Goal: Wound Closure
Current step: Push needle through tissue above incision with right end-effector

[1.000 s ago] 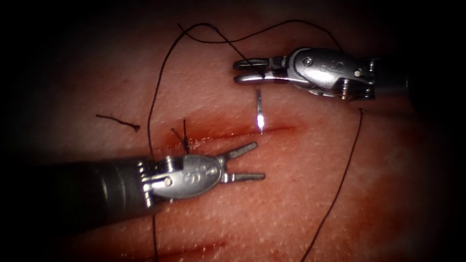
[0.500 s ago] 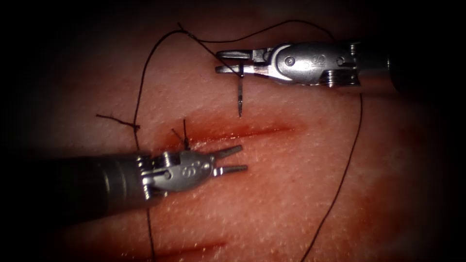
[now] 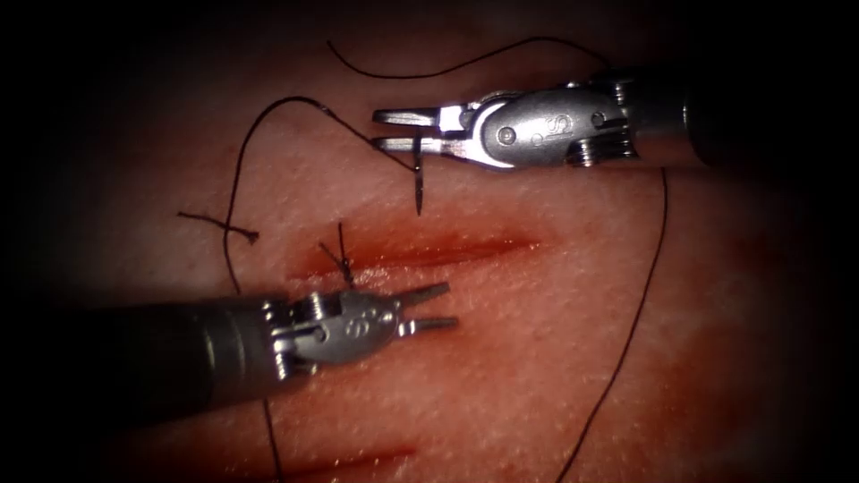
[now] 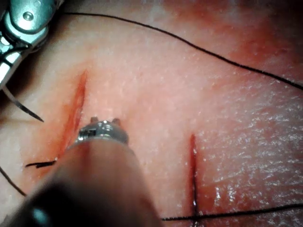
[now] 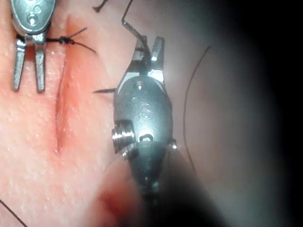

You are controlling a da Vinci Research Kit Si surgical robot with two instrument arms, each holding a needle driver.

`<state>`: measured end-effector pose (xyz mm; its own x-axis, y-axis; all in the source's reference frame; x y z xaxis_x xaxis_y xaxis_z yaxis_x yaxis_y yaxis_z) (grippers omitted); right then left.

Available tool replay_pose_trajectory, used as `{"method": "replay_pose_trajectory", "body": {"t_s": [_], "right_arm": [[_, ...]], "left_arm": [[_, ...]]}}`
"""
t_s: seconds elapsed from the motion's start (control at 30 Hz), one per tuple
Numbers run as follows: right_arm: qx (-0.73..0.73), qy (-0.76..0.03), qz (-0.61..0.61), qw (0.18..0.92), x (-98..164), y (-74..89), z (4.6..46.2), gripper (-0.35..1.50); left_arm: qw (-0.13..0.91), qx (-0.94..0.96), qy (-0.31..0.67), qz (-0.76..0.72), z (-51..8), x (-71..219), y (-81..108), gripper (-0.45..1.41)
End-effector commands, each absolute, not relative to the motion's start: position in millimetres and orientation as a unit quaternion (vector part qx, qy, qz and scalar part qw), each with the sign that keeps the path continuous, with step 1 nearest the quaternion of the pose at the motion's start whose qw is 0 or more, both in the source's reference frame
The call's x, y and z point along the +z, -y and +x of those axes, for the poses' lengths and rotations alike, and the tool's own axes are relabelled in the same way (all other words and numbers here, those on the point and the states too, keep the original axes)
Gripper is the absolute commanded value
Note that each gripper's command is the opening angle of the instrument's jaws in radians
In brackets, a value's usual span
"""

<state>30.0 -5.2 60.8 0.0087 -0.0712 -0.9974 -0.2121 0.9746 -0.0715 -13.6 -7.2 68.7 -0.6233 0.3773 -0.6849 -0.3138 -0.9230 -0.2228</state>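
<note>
The cut (image 3: 438, 244) runs across the tissue (image 3: 501, 376), with a tied stitch (image 3: 342, 258) at its left end. My right tool (image 3: 378, 129) hovers above the cut, shut on the curved needle (image 3: 418, 183) toward its rear part. The tip points down at the tissue, clear of it. Thread (image 3: 259, 121) trails from the needle in a loop to the left. My left tool (image 3: 450, 304) lies just below the cut, open and holding nothing. The right wrist view shows the right tool (image 5: 150, 45), the needle tip (image 5: 100, 91), the left tool (image 5: 28, 87) and the stitch (image 5: 66, 40).
A long strand of thread (image 3: 640, 304) runs down the right side of the tissue. A short cut end of thread (image 3: 219, 224) lies left of the stitch. A second shallow cut (image 3: 358, 461) with red fluid sits lower down, also seen as a second cut (image 4: 193, 175).
The right tool has carried the needle left, lifting its tip off the cut. The thread loop followed to the left. The left tool drew back slightly left and its jaws narrowed.
</note>
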Motion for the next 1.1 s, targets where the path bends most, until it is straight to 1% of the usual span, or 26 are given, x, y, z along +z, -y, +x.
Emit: {"method": "replay_pose_trajectory", "body": {"t_s": [0.03,0.63,1.1], "right_arm": [[0.041,-0.702,-0.107,0.703,61.2,4.7,30.7,-0.35],[0.037,-0.701,-0.118,0.703,61.6,5.5,31.4,-0.35],[-0.014,-0.694,-0.166,0.701,61.5,6.0,31.3,-0.35]], "left_arm": [[0.192,0.900,0.041,-0.390,-14.0,69.1,7.1,0.04],[0.194,0.900,0.041,-0.389,-13.7,69.2,7.0,0.04],[0.196,0.898,0.045,-0.390,-13.6,68.9,7.2,0.04]]}}
